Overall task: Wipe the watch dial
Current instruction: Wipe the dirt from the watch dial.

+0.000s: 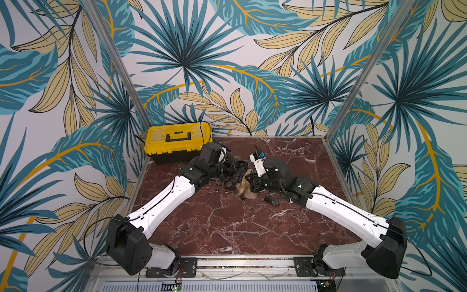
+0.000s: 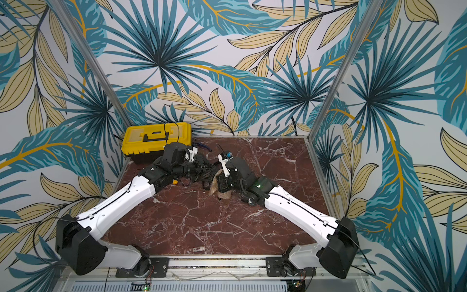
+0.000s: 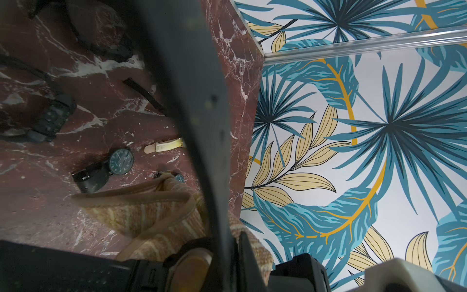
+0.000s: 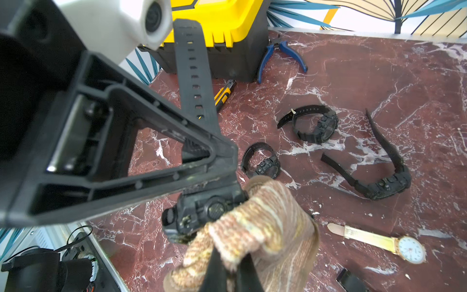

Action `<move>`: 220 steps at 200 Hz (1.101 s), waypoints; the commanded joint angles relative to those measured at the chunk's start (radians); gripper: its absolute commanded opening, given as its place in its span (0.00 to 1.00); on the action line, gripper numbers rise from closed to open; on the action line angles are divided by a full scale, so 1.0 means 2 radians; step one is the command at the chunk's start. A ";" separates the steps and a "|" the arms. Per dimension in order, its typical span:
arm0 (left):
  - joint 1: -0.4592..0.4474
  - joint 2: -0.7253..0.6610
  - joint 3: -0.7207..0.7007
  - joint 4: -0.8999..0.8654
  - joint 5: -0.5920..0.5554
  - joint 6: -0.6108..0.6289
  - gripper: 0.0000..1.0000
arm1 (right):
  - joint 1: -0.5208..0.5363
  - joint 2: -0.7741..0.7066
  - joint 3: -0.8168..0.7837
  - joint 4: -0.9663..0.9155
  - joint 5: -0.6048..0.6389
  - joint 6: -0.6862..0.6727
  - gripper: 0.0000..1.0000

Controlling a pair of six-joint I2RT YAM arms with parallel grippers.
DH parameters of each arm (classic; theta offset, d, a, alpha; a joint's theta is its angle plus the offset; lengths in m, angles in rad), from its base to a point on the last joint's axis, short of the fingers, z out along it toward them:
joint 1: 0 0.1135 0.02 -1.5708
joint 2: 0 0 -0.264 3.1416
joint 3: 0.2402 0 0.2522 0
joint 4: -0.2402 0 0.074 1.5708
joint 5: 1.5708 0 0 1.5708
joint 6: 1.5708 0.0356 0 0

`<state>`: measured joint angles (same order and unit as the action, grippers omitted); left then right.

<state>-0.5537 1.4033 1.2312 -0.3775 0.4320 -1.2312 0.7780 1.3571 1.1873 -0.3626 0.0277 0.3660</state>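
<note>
My left gripper (image 3: 233, 257) is shut on a black watch (image 4: 202, 215) near its case, and the long holed strap (image 4: 192, 75) sticks up past the fingers. The dial (image 3: 192, 268) shows partly in the left wrist view, with the cloth lying behind it. A tan striped cloth (image 4: 265, 227) is bunched against the watch case, with my right gripper (image 4: 230, 271) shut on it. In both top views the two grippers meet over the table's middle, with the cloth (image 1: 246, 188) (image 2: 219, 188) hanging between them.
A yellow toolbox (image 1: 177, 141) stands at the back left. Blue pliers (image 4: 280, 54) and a utility knife (image 4: 223, 94) lie beside it. Several other watches lie on the marble, among them black ones (image 4: 316, 124) (image 4: 386, 182) and a gold one with a white dial (image 4: 410, 249).
</note>
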 commanded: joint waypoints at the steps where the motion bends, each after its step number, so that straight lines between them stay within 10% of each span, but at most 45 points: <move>1: -0.014 -0.006 0.023 -0.013 0.047 -0.003 0.00 | -0.008 0.018 -0.013 0.017 -0.007 -0.003 0.00; 72: -0.011 0.018 0.049 -0.013 0.047 0.001 0.00 | 0.010 0.002 -0.031 0.033 -0.122 -0.021 0.00; 145: -0.020 0.003 0.003 -0.013 0.044 -0.001 0.00 | 0.003 -0.029 -0.020 0.081 0.017 0.016 0.00; 220: -0.013 -0.001 0.019 -0.013 0.046 0.002 0.00 | -0.014 -0.012 -0.045 -0.001 -0.006 0.022 0.00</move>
<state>-0.5644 1.4368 1.2564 -0.3885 0.4507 -1.2270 0.7635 1.3128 1.1217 -0.3244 0.0177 0.4152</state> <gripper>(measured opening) 0.085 0.057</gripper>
